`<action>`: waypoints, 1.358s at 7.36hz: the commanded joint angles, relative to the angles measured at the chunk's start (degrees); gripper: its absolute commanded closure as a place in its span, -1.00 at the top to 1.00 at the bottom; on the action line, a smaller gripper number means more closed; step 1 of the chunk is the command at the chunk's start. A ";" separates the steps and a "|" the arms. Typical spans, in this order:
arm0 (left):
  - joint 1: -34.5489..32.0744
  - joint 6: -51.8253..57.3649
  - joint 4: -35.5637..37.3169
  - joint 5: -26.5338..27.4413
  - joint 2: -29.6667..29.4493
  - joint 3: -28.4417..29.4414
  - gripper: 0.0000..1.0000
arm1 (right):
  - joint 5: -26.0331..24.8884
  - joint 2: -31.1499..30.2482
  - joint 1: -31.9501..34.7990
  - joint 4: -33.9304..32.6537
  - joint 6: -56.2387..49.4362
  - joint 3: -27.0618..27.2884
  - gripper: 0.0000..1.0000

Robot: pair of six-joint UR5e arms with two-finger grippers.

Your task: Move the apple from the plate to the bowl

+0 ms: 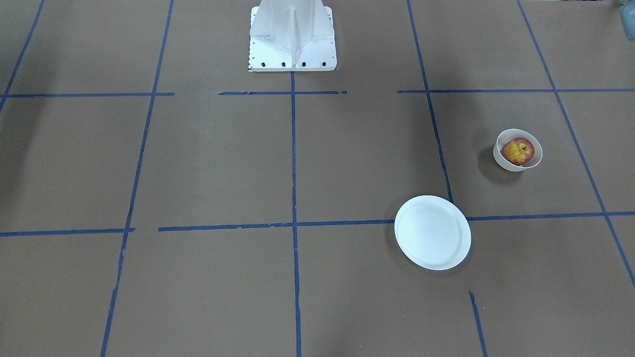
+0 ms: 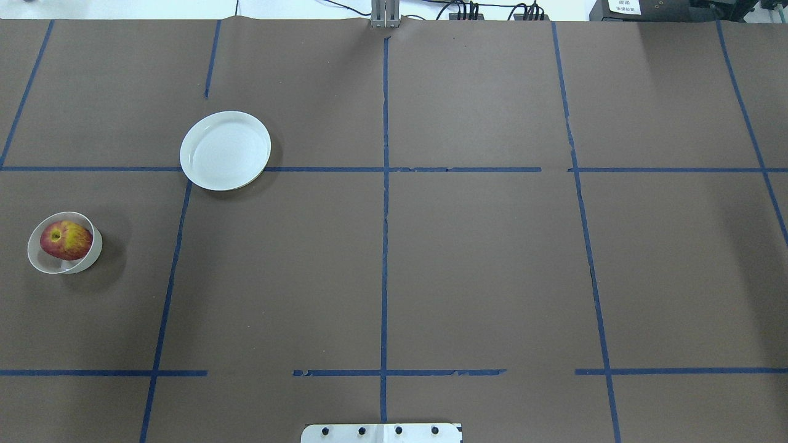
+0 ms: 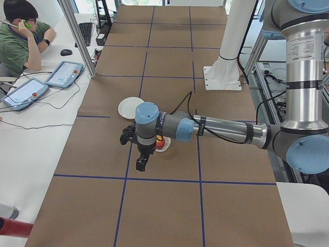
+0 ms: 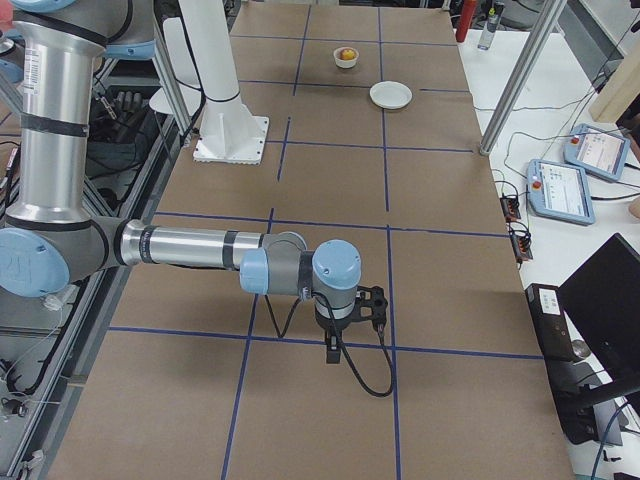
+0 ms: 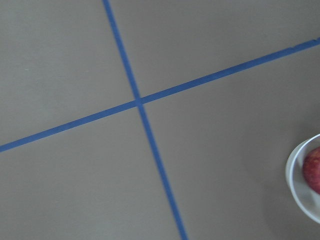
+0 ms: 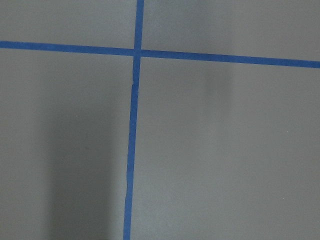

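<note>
The red and yellow apple (image 1: 517, 151) lies in the small off-white bowl (image 1: 502, 161), also seen in the overhead view (image 2: 66, 240). The wide white plate (image 1: 432, 232) is bare; in the overhead view the plate (image 2: 225, 149) lies beyond and to the right of the bowl (image 2: 87, 261). My left gripper (image 3: 125, 138) hangs above the table just in front of the bowl, and it is open. The left wrist view shows the bowl's rim (image 5: 296, 185) and the apple's edge (image 5: 314, 169). My right gripper (image 4: 378, 305) hangs far from both dishes, open.
Brown paper with a blue tape grid covers the table. The robot's white base (image 1: 292, 34) stands at the table's middle edge. A person (image 3: 20, 36) sits at a side desk with two tablets (image 3: 64, 74). A red object (image 3: 15, 227) lies at the near corner.
</note>
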 commanded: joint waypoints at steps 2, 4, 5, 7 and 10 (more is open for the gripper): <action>-7.23 4.58 7.13 -0.49 -1.23 3.66 1.00 | 0.00 0.06 0.00 0.01 0.00 0.00 1.00; -7.23 3.19 7.31 -0.57 -1.84 5.69 1.00 | 0.00 0.06 0.00 -0.08 0.00 0.00 1.00; -7.15 2.83 7.22 -2.66 -1.93 5.69 1.00 | 0.00 0.06 0.00 0.01 0.00 0.00 1.00; -7.23 3.09 6.52 -5.31 -1.66 4.73 1.00 | 0.00 0.06 0.00 0.01 0.00 0.00 1.00; -7.15 3.35 6.17 -5.32 -2.36 4.55 1.00 | 0.00 0.06 0.00 -0.08 0.00 0.00 1.00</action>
